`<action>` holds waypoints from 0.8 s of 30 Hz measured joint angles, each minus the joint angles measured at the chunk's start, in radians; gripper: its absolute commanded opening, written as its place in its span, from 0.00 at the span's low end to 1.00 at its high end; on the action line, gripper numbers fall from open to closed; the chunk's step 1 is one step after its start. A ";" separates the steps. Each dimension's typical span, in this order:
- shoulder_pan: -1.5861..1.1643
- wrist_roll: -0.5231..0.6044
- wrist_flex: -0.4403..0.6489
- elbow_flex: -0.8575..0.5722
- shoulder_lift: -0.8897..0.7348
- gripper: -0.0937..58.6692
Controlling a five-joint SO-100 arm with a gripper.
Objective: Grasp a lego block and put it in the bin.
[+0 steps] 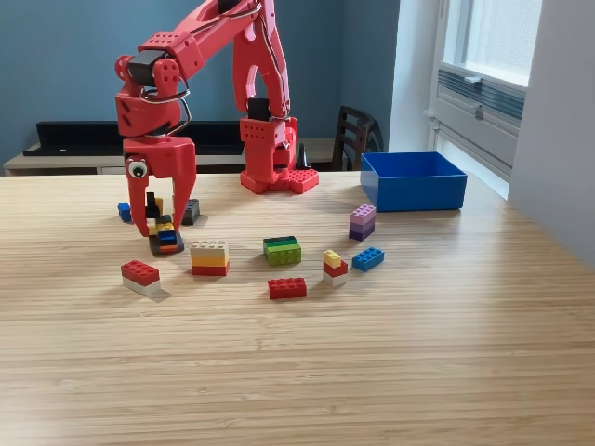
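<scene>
My red gripper (160, 223) points straight down at the exterior view's left, jaws at a block. A small stacked lego block (166, 239) in yellow, blue, orange and black rests on the table at the fingertips, partly between them. Whether the fingers touch it is unclear. The blue bin (414, 181) stands open-topped at the back right, far from the gripper. Other lego blocks lie scattered: a red and white one (140, 277), a cream, yellow and red stack (210, 256), a green stack (282, 250), a red one (287, 288).
More blocks: yellow on red (334, 267), blue (368, 258), purple (363, 222), small blue (124, 211), dark grey (191, 211). The arm's red base (277, 158) stands at the table's back. A chair (353, 135) is behind the table; a wall and window are on the right.
</scene>
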 measured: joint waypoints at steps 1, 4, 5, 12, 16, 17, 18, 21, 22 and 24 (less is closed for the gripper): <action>-0.012 -0.003 0.018 0.000 0.000 0.00; -0.043 -0.009 0.083 -0.012 0.000 0.00; -0.051 -0.012 0.103 -0.025 0.000 0.00; -0.133 -0.049 0.192 -0.055 0.078 0.00; -0.204 -0.075 0.247 -0.055 0.187 0.00; -0.222 -0.080 0.261 -0.055 0.215 0.00; -0.244 -0.084 0.272 -0.055 0.242 0.00; -0.316 -0.109 0.301 -0.055 0.319 0.00; -0.342 -0.114 0.307 -0.055 0.337 0.00; -0.371 -0.127 0.322 -0.055 0.367 0.00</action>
